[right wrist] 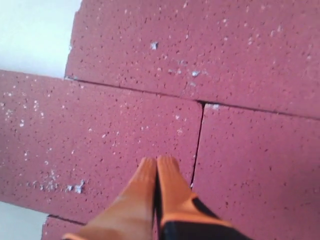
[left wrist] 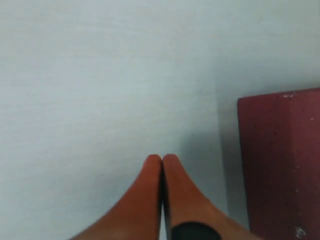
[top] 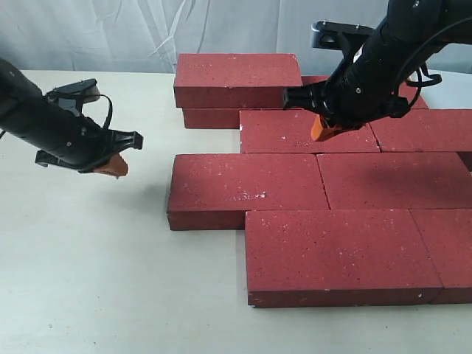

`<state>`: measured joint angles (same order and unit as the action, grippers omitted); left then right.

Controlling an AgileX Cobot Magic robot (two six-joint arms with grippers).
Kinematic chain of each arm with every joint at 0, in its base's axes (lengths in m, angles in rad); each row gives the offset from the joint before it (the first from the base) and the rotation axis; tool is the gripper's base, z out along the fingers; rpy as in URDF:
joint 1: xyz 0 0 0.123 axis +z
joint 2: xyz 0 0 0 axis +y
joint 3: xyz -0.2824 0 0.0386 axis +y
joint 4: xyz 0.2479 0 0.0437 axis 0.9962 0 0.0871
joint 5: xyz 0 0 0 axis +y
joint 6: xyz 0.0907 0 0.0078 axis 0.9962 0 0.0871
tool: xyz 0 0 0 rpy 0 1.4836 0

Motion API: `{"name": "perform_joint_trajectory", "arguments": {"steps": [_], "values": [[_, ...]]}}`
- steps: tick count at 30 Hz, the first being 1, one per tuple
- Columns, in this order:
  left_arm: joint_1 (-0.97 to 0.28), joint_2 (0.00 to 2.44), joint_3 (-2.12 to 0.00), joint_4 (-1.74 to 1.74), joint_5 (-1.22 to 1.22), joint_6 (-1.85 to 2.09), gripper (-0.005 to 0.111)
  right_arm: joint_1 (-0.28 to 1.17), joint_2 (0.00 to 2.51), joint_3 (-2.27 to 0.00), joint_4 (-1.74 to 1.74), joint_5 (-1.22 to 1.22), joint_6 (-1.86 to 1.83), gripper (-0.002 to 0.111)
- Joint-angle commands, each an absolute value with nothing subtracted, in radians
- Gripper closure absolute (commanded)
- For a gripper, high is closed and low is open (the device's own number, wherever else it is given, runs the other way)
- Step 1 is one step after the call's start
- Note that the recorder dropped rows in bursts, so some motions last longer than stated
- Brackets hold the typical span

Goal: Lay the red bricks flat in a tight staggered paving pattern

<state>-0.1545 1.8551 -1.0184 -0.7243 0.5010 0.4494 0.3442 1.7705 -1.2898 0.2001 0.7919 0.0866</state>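
Bricks: the red bricks (top: pixel 317 184) lie flat in staggered rows on the tabletop (top: pixel 81 258), right of centre. At the back, a stacked brick (top: pixel 237 77) sits on top of another.
Handling: expect them to be heavy, rigid and rough. They are unlikely to slip, and probably easier to push than to lift.
Hold: take the stacked brick across its short width, or nudge an end face.
Left gripper (top: pixel 114 166): jaws closed and empty, above bare tabletop near a row's left end.
Right gripper (top: pixel 322 131): jaws closed and empty, over a seam between bricks.
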Motion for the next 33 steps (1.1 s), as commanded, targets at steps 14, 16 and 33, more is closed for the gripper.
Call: {"name": "perform_joint_trajectory", "arguments": {"steps": [14,16,33], "values": [[-0.152,1.796,-1.199,-0.451,0.493,0.185,0.107,0.316,1.773,-1.291,0.165,0.601,0.083,0.108],[-0.152,1.796,-1.225,-0.453,0.495,0.183,0.107,0.291,1.773,-1.291,0.178,0.587,0.100,0.108],[-0.152,1.953,-1.517,-0.339,0.531,0.017,0.107,0.210,1.826,-1.323,0.192,0.379,0.109,0.108]]}}
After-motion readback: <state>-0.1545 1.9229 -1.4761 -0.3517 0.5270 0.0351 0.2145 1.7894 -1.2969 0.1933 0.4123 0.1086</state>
